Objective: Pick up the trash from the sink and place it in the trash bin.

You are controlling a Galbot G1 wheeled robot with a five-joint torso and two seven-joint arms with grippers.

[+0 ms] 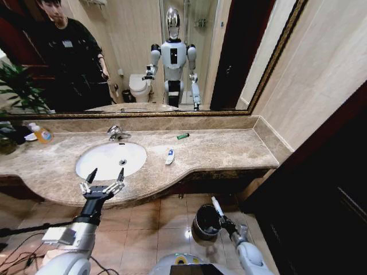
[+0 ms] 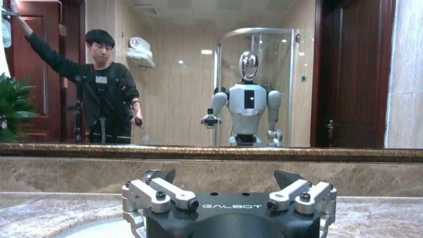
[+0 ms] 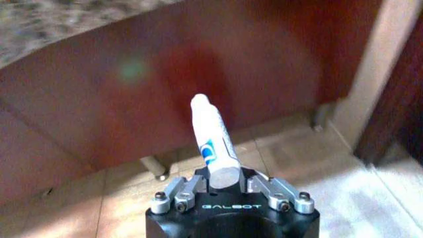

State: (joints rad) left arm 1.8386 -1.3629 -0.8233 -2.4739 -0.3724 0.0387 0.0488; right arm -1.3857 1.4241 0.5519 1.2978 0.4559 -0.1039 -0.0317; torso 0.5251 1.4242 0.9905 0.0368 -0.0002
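Note:
The white oval sink (image 1: 109, 160) lies in the beige marble counter, with its faucet (image 1: 117, 133) behind it. On the counter to its right lie a white-and-blue tube (image 1: 170, 156) and a small dark green stick (image 1: 183, 136). My left gripper (image 1: 104, 177) hovers open at the counter's front edge, just in front of the basin; the left wrist view shows it (image 2: 225, 178) with its jaws spread and nothing between them. Down by the floor, my right gripper (image 1: 222, 216) is shut on a white tube (image 3: 215, 144) with a blue mark, right beside the dark round trash bin (image 1: 205, 222).
A yellow-orange bottle (image 1: 42, 134) and a plant (image 1: 14, 91) stand at the counter's far left. A large mirror runs behind the counter. A dark panel (image 1: 321, 189) closes off the right side. The brown cabinet front (image 3: 165, 84) and tiled floor (image 3: 370, 198) lie before the right gripper.

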